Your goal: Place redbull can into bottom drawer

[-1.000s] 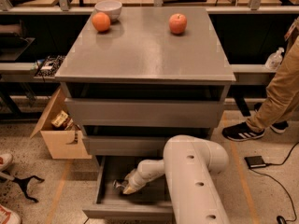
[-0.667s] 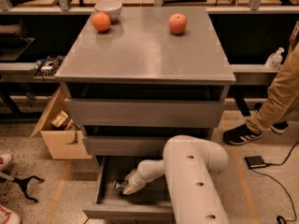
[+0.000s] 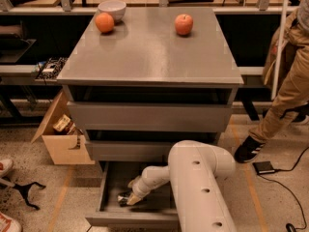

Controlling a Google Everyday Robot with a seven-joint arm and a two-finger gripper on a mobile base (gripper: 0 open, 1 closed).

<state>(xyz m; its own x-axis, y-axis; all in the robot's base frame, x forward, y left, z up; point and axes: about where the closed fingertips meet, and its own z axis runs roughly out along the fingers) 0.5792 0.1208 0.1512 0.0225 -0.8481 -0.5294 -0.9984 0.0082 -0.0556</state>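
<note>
Grey table [image 3: 149,57] centre frame, speckled floor [image 3: 48,182]; pincer [image 3: 131,200] lower centre in bottom drawer [image 3: 130,220] at half-hidden redbull can [image 3: 120,197], grip open, can released.

On the grey cabinet top [image 3: 149,57] I see an orange [image 3: 105,22] at the back left, just beside a white bowl [image 3: 112,8]. A red apple [image 3: 184,24] sits at the back right, well apart from them. An open cardboard box [image 3: 60,141] stands on the floor left of the cabinet. At right are a person's tan trouser leg [image 3: 285,95] and black shoe [image 3: 248,149], with a small black device [image 3: 264,167] near it. The gripper [image 3: 127,200] is low at the cabinet's foot.
</note>
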